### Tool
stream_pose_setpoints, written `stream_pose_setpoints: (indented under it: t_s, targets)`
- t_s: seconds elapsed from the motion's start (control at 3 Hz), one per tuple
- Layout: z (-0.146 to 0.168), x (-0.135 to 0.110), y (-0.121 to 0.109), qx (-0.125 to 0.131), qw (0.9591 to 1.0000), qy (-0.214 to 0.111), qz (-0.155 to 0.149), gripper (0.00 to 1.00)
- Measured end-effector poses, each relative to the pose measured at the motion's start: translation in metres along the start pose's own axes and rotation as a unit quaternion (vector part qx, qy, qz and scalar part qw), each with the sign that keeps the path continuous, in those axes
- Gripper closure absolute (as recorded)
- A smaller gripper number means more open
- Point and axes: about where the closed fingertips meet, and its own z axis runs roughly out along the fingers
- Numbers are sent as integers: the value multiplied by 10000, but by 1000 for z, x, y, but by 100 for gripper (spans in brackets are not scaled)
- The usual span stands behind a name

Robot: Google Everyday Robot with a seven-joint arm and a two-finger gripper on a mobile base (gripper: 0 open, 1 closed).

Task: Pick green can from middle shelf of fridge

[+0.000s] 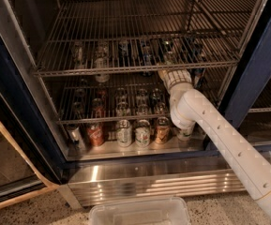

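The fridge (139, 184) stands open, with a dark blue frame and a ribbed steel base. My gripper (165, 71) reaches in at the right of centre, just under the front edge of the upper wire rack (125, 68) and above the middle shelf (125, 119). Its tip is hidden behind the rack rods. Several cans stand in rows on the middle shelf, seen through the rods. A dim greenish can (167, 53) shows just beyond the gripper; I cannot tell for sure that it is the green can. My white arm (219, 139) crosses the shelf's right end.
On the fridge floor stand a red can (96, 134), two white-and-green-labelled cans (124, 132), and a brown can (162, 130). A clear plastic bin (139, 212) lies on the ground in front. The blue frame post (261, 64) is close on the right.
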Motion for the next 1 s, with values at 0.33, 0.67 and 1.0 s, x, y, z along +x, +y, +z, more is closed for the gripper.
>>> stream_pose_setpoints:
  t_s: [0.33, 0.67, 1.0]
  targets:
    - [-13, -1, 3, 7, 10000, 5, 13, 100]
    - [-41, -1, 7, 32, 10000, 42, 76, 100]
    - [-69, 2, 17, -2, 9999, 102, 138, 100]
